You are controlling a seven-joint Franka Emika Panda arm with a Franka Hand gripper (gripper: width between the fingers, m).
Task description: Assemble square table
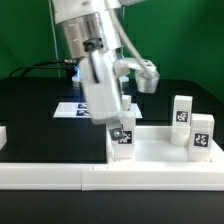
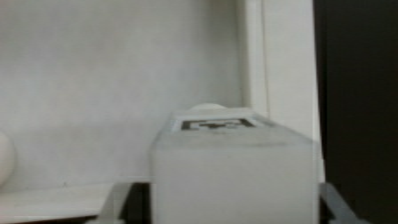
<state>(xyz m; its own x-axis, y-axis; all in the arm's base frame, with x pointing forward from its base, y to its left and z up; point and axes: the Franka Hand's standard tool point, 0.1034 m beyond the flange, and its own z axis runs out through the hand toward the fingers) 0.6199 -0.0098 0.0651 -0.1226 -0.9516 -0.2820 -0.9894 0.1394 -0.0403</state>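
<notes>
A short white leg (image 1: 122,142) with a black-and-white tag stands upright on the white square tabletop (image 1: 152,150). My gripper (image 1: 121,128) comes down over it from above. In the wrist view the leg (image 2: 231,165) fills the space between my two dark fingers (image 2: 128,205), which press on its two sides, so my gripper (image 2: 226,203) is shut on it. The leg's tag (image 2: 217,124) faces the camera, and the tabletop (image 2: 107,80) spreads out behind it. Two more tagged legs (image 1: 181,112) (image 1: 203,135) stand at the exterior view's right.
A long white border wall (image 1: 60,176) runs along the front of the black table (image 1: 30,110). The marker board (image 1: 72,108) lies flat behind my arm. In the wrist view a rounded white shape (image 2: 6,160) shows at the picture's edge, beside the leg.
</notes>
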